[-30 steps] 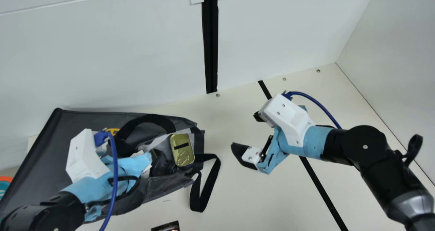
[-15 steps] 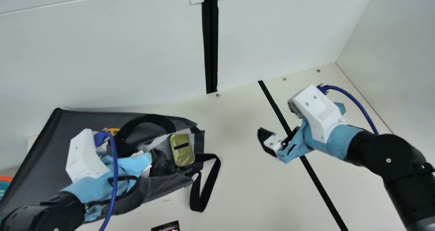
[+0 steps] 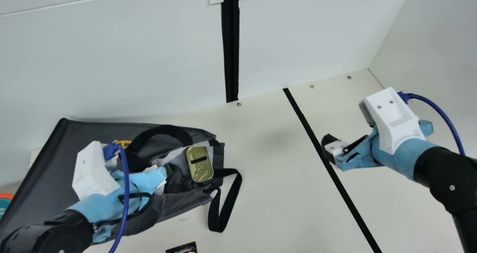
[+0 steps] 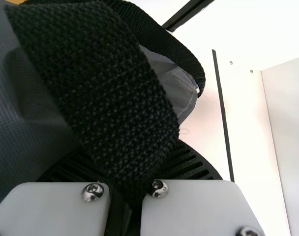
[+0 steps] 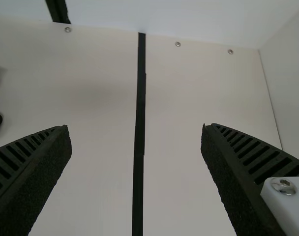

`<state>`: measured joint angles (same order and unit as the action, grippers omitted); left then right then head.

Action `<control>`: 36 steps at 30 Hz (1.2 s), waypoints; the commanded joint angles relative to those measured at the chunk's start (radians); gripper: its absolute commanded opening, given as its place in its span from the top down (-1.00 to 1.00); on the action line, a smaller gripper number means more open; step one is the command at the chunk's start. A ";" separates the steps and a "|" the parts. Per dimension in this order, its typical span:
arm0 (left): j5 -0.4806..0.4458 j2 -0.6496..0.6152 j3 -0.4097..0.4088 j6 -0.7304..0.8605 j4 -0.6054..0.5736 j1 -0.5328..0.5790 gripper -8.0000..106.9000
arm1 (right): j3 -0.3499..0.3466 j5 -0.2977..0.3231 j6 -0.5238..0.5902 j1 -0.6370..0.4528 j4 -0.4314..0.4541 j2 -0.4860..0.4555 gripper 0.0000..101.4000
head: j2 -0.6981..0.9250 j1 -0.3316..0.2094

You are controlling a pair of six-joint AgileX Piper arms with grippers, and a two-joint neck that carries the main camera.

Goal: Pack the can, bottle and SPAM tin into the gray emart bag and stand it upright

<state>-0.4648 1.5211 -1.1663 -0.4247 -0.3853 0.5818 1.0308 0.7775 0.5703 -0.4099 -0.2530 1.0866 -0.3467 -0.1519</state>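
The packing looks mostly done, and the standing-up is what I have left: the gray fabric emart bag [image 3: 43, 163] lies on its side by the white back wall [image 3: 149, 59], its mouth facing my right-arm side. A flat gold metal tin [image 3: 200, 163], which I take for the SPAM tin, sits in that mouth, with a dark rounded item [image 3: 179, 180] beside it; I can't tell whether that is the can or the bottle, nor confirm the third item. My left gripper [image 4: 132, 169] is closed on a black woven strap [image 4: 100, 93]. My right gripper [image 5: 136, 129] is spread wide with nothing between its fingers, over the cream table [image 3: 268, 193] near the black line [image 3: 346, 193]. Between it and the bag there's a broad stretch to work in, while the back wall limits me behind the bag. A loose black loop [image 3: 213, 214] trails past the mouth and could snag. I'd judge a slow lift best, since the tin sits near the opening and could slide out.
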 commanded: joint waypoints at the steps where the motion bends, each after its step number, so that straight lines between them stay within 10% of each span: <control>1: 0.000 0.000 0.000 0.000 0.000 0.000 1.00 | 0.008 0.026 -0.103 -0.002 0.070 -0.006 -0.87 | -0.002 -0.023; 20: 0.000 0.000 0.000 0.000 0.000 0.000 1.00 | 0.101 0.291 -0.587 0.064 0.380 -0.082 -0.87 | -0.002 -0.023; 36: 0.000 0.000 0.000 0.000 0.000 0.000 1.00 | 0.122 0.443 -0.782 0.159 0.487 -0.144 -0.87 | -0.002 -0.023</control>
<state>-0.4648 1.5211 -1.1663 -0.4247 -0.3853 0.5818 1.1556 1.2213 -0.2083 -0.2511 0.2313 0.9433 -0.3467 -0.1519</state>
